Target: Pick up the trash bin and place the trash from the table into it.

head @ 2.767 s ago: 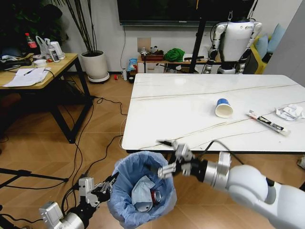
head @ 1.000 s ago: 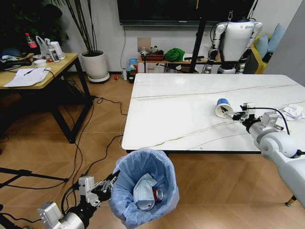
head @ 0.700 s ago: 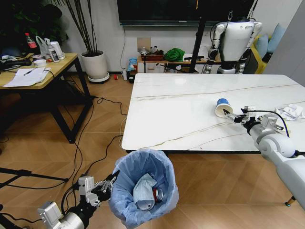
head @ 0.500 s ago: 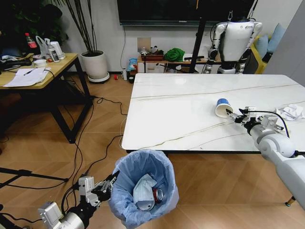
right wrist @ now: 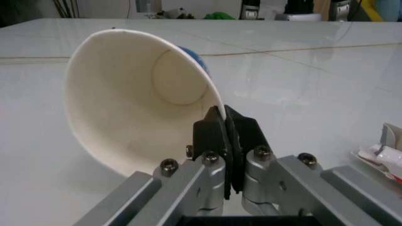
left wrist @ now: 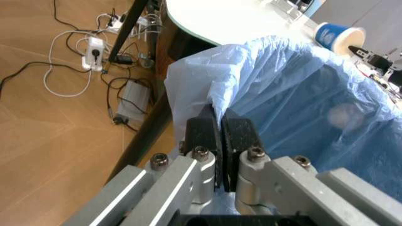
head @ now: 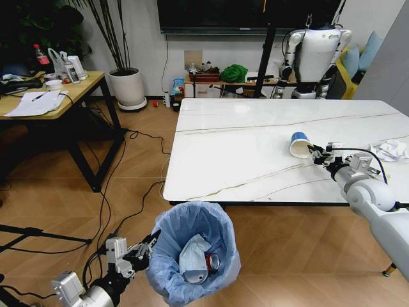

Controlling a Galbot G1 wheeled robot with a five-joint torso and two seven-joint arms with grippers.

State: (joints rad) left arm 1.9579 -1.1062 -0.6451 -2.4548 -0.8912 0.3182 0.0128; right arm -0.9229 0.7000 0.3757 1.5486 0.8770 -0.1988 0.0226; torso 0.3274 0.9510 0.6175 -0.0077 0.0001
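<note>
Right end effector (right wrist: 221,123) pinches paper cup (right wrist: 135,99) rim; left end effector (left wrist: 220,126) seemingly clamps trash bin (head: 192,252) liner.

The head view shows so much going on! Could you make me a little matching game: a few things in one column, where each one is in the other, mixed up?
Things:
1. paper cup
2. crushed red can
3. trash bin
4. crumpled paper

Places:
A. inside the blue bag
B. loose on the table, far right
C. on its side, rim pinched by the right gripper
D. off the table, bag rim clamped by the left gripper

Pairs: 1-C, 2-A, 3-D, 4-B
</note>
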